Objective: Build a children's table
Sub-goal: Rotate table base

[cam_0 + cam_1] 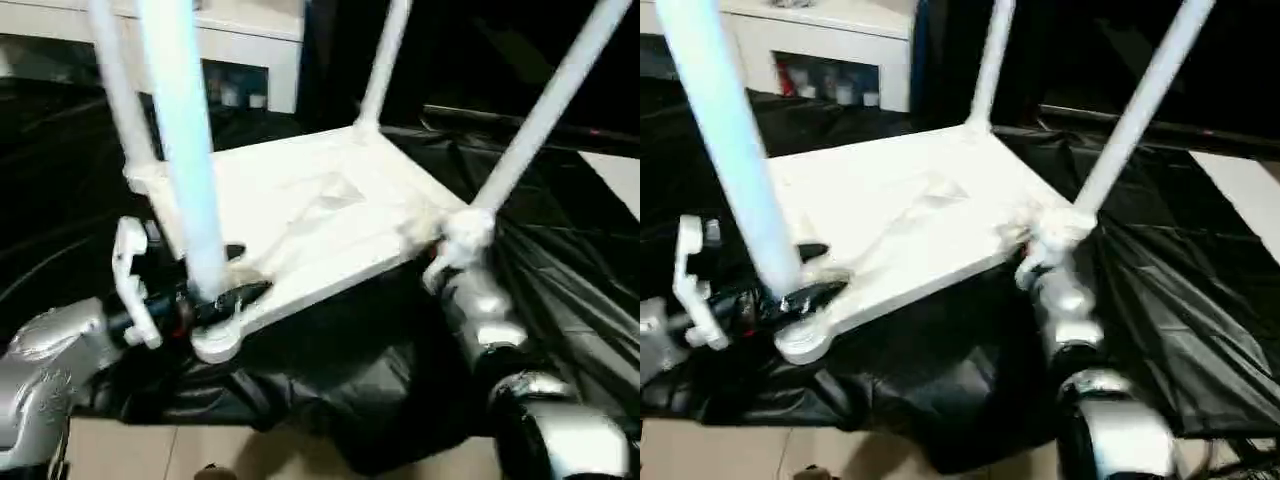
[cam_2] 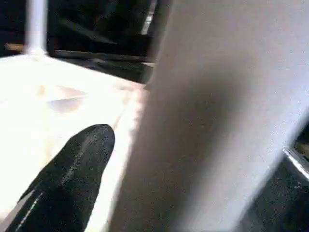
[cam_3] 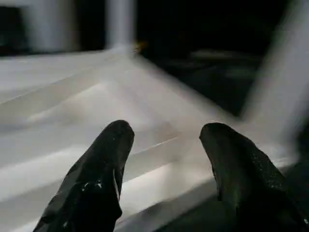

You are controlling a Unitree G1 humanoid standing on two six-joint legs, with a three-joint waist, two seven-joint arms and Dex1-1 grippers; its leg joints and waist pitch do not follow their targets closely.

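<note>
The white table is lying upside down on the black sheet. I am seeing four legs standing in its corners. My left hand is spread around one leg. My right hand is half spread at the table's edge. I think turning it over is left.

It looks like an indoor room set up for robot trials rather than a lived-in home: black sheeting drapes the work area, a white cabinet with small items on its shelf stands behind, and pale floor shows at the near edge.
</note>
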